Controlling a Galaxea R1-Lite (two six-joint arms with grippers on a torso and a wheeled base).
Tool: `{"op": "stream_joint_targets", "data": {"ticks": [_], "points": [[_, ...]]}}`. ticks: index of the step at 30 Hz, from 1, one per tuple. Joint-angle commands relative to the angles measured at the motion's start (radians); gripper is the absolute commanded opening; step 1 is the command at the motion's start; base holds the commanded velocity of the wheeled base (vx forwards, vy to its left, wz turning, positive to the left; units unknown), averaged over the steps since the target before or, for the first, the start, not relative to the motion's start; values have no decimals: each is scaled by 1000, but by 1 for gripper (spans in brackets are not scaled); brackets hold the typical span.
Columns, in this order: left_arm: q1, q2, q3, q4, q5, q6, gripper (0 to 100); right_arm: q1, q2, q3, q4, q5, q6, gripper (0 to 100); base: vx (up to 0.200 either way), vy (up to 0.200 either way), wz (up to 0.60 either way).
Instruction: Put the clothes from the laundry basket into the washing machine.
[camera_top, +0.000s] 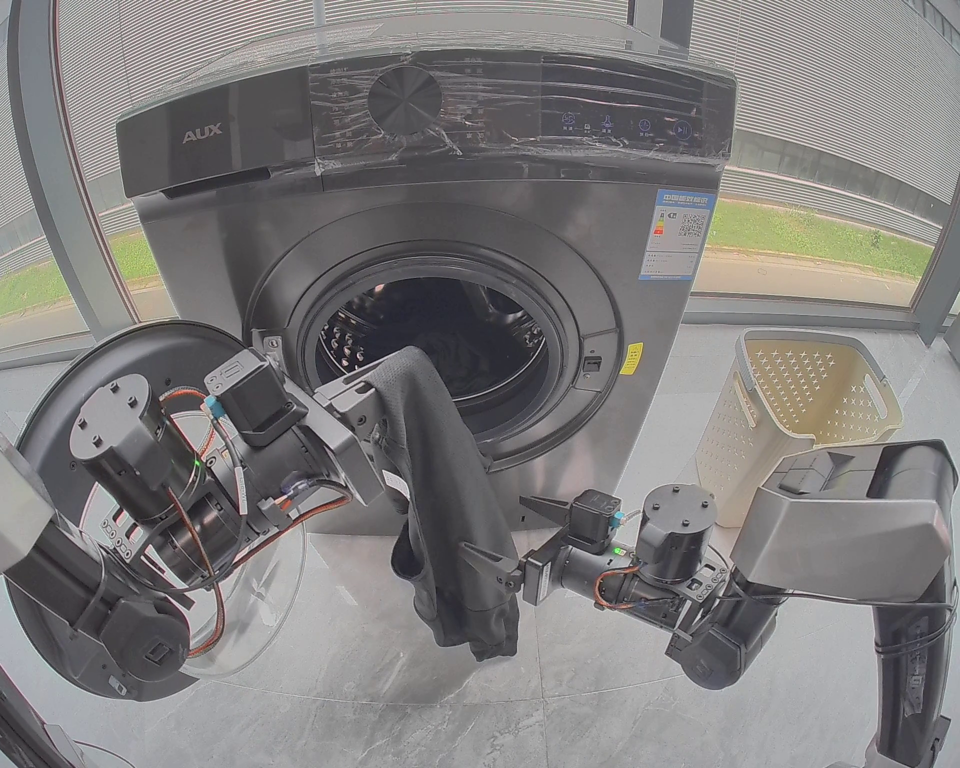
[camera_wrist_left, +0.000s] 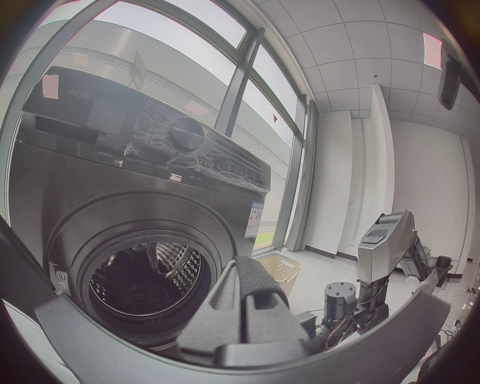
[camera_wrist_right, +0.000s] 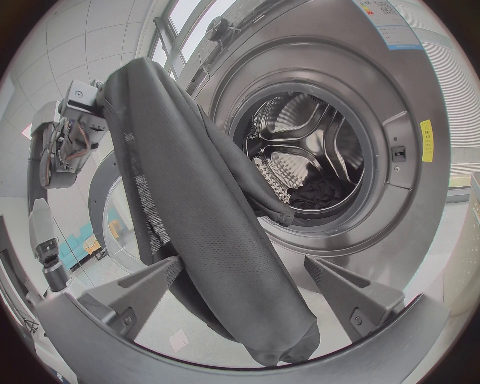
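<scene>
Washing machine (camera_top: 600, 260): as its door (camera_top: 175, 345) hangs open toward 9 o'clock, dark clothes (camera_wrist_right: 320, 192) lie inside.
Basket (camera_top: 730, 450): upright at 3 o'clock.
Garment (camera_top: 450, 520): before the opening, long axis vertical, hem toward 6 o'clock.
Left gripper (camera_top: 385, 400): fingers pinching the garment's top.
Right gripper (camera_top: 495, 525): fingers wide, straddling its lower part.

Marble floor (camera_top: 640, 700), flat windows (camera_top: 830, 90).
</scene>
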Motion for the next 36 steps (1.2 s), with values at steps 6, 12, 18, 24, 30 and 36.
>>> {"op": "stream_joint_targets", "data": {"ticks": [6,12,18,24,30,36], "points": [[-14,-10,-1,0,0,-1,0,15,114,-88,-2,0,0,100,0,0,0],[-20,-17,-1,0,0,-1,0,15,166,-161,-6,0,0,100,0,0,0],[-36,-17,1,0,0,-2,0,15,169,-221,-2,-2,2,100,0,0,0],[-45,-40,-1,0,-3,-13,0,14,194,-255,0,-5,3,100,0,0,0],[-31,-36,-13,0,1,-47,0,26,200,-244,-8,-8,3,0,0,0,0],[27,29,-33,1,4,-38,0,49,109,-140,-9,-9,9,0,0,0,0]]}}
